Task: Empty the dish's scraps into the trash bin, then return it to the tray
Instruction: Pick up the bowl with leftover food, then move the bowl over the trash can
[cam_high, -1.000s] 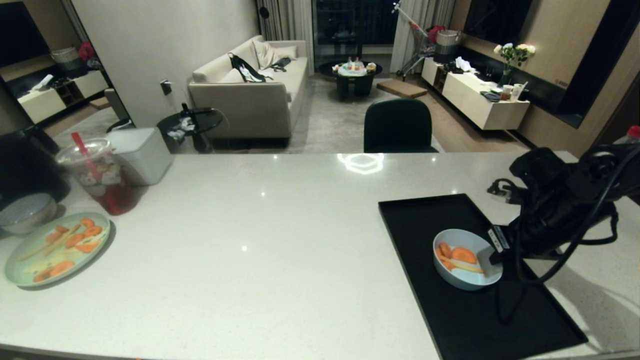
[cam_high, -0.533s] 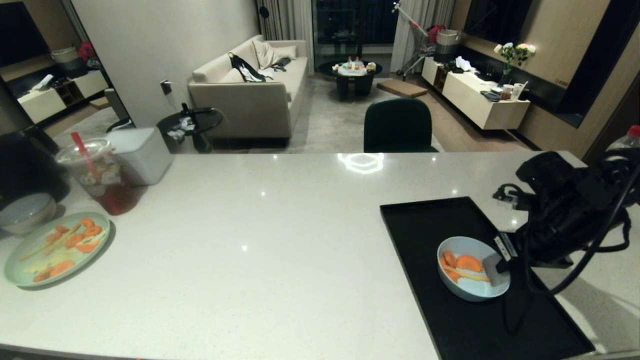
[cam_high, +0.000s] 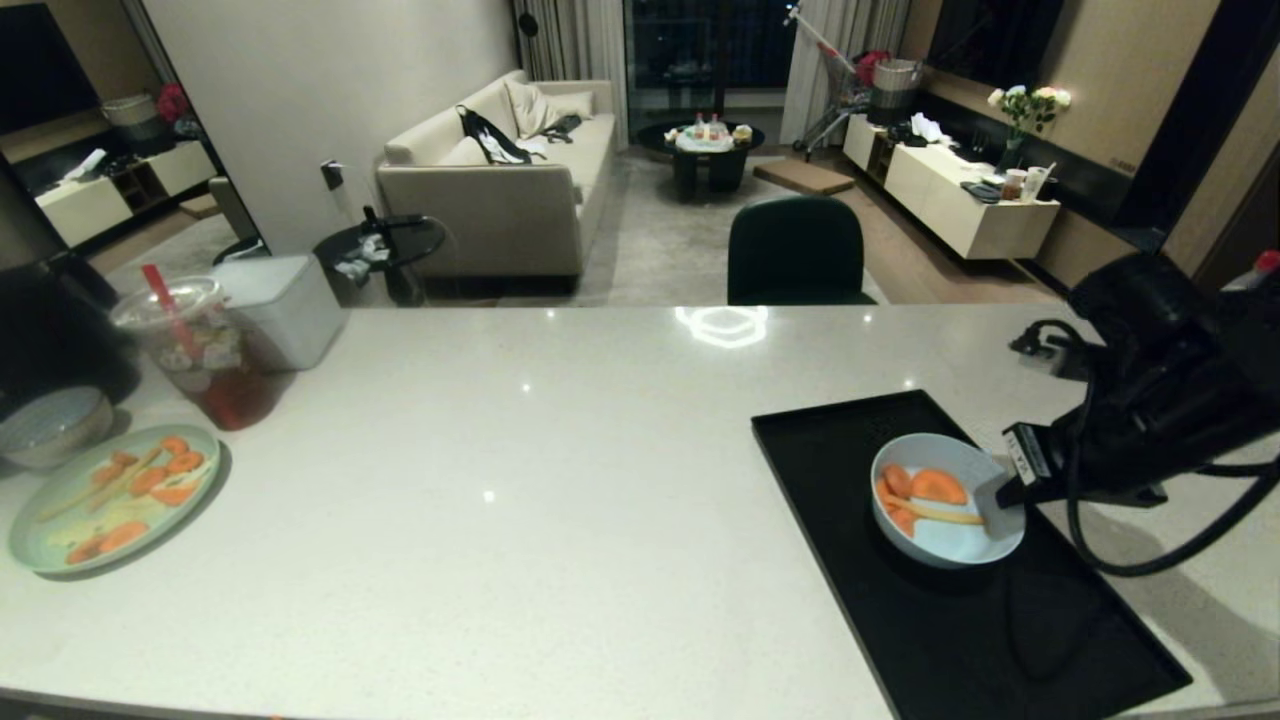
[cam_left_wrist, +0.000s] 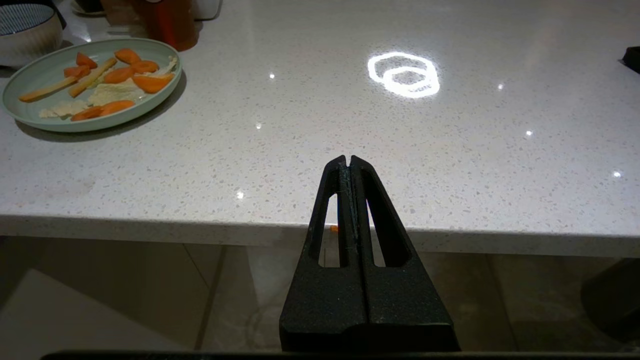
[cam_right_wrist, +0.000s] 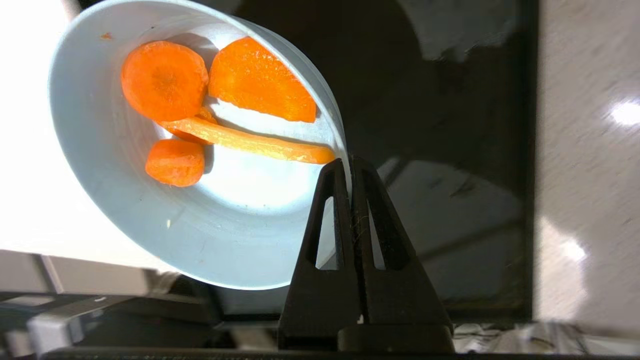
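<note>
— Claw status, right side?
— Right claw is clamped on the right rim of the dish, over the tray on the worktop; whether it is lifted I cannot tell.
— Contents?
— Scraps lie inside the dish.
— Left claw?
— My left claw is pressed closed, empty, at the worktop edge.

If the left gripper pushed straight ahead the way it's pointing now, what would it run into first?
Probably nothing near: the left gripper, shut and empty, points almost level out over the countertop, clear of the edge. Depth is hard to judge; bare counter lies below, the green plate well aside.
</note>
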